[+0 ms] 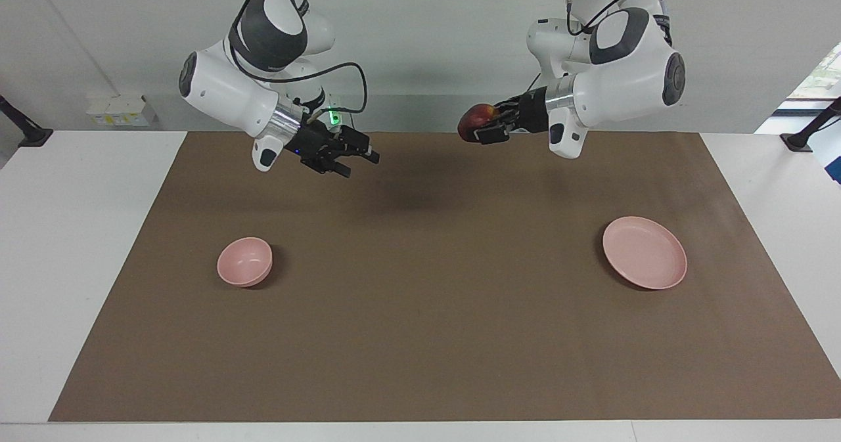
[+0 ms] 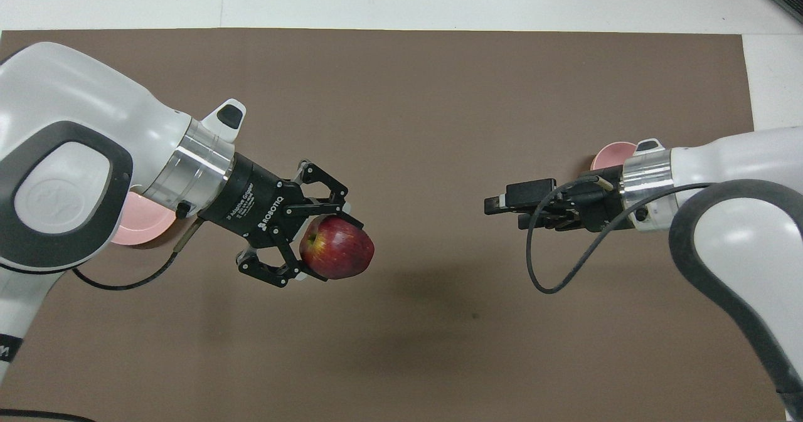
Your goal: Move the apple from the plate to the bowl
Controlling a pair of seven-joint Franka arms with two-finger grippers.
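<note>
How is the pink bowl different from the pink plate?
The bowl is small and deep; the plate is wider and shallow. The bowl sits toward the right arm's end of the brown mat, the plate toward the left arm's end. Both are round, pale pink and empty.

Even, bright, diffuse light falls from above, leaving only soft shadows. A blurred dark patch lies on the flat brown table mat (image 1: 420, 310) under the raised arms, and thin crescent shadows hug the small deep pale-pink bowl (image 1: 244, 261) and the wide shallow pale-pink plate (image 1: 644, 252). The small dark red apple (image 2: 337, 247) carries a faint sheen. Both views are sharp, without glare.
</note>
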